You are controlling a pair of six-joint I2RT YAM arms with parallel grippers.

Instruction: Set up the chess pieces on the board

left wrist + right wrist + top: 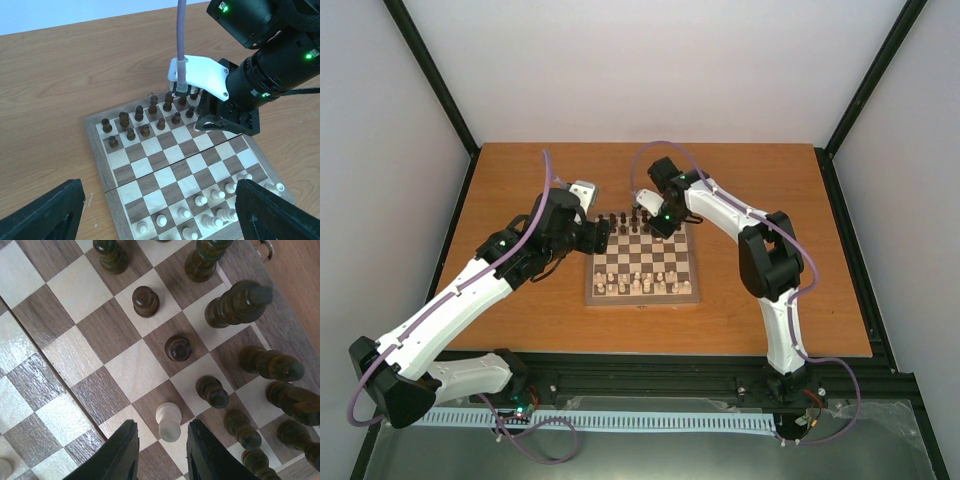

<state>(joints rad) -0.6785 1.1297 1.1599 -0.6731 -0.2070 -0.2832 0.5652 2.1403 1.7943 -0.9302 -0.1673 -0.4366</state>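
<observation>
On the left, the left gripper [596,236] hovers just beside the left edge of the board [642,301]. Its wrist view shows both black fingers [45,215] spread wide at the bottom corners, with nothing between them: wide open and empty.

Moving to the middle, the board lies flat on the brown table [520,180], roughly centred between the two arms. The pale pieces [640,283] crowd the near rows. The dark pieces [635,222] line the two far rows, the taller figures at the back edge and the dark pawns [145,131] in front of them.

Now the right side. The right gripper [660,216] reaches down over the far right corner of the board, in among the dark set. Its own camera gives the close look. One pale pawn [168,421] stands upright on a dark square, just beside the dark pawns. The two fingertips [131,440] sit either side of it. The jaws are part-way apart, with a sliver of board showing on each side of the pawn. So the claw brackets the piece but does not pinch it.
</observation>
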